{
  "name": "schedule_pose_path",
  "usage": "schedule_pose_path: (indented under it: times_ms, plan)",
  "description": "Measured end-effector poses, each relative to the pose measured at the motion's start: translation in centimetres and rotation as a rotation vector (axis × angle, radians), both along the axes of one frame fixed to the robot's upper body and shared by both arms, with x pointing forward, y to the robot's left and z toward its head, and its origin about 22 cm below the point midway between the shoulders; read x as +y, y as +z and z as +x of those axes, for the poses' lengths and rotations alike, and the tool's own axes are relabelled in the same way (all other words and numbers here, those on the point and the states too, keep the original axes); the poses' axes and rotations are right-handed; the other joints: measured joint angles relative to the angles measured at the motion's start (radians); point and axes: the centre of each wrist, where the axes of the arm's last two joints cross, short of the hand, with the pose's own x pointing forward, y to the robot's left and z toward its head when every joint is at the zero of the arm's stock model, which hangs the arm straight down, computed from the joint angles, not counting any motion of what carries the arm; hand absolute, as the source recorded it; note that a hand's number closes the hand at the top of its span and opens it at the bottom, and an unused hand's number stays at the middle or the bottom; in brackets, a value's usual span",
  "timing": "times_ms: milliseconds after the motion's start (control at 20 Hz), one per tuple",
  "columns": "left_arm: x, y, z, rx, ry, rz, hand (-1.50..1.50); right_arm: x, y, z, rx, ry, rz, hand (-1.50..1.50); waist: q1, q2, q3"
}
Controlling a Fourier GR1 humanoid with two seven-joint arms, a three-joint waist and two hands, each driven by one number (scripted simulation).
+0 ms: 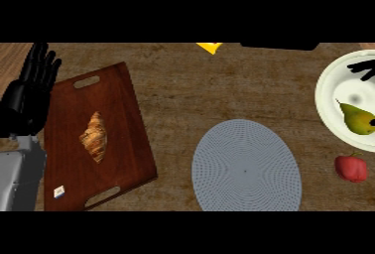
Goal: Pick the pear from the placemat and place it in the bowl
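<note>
The green-yellow pear [356,119] lies inside the white bowl [330,74] at the right edge, stem pointing up-left; the grey oval placemat [245,166] lies bare

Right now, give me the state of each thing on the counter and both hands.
pear: lying in the bowl
bowl: upright at the right edge, holding the pear
placemat: flat, nothing on it
tray: flat, carrying a croissant
red pepper: on the counter below the bowl
left hand: open, resting, fingers up
right hand: only fingers show over the bowl
</note>
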Motion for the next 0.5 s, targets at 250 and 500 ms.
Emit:
schedule_pose_path:
  times_ms: [250,500]
  plan:
    - [0.3,-0.6,-0.1,0.006,0.01,-0.004,0.0,0.4,-0.3,0.5,-0.068,-0.06,0.193,-1.5,-0.006,0.001,0.001]
    - [0.3,-0.6,-0.2,0.0,0.002,-0.002,0.0,-1.2,1.5,0.0,-0.143,-0.177,0.353,-1.5,-0.005,0.003,0.001]
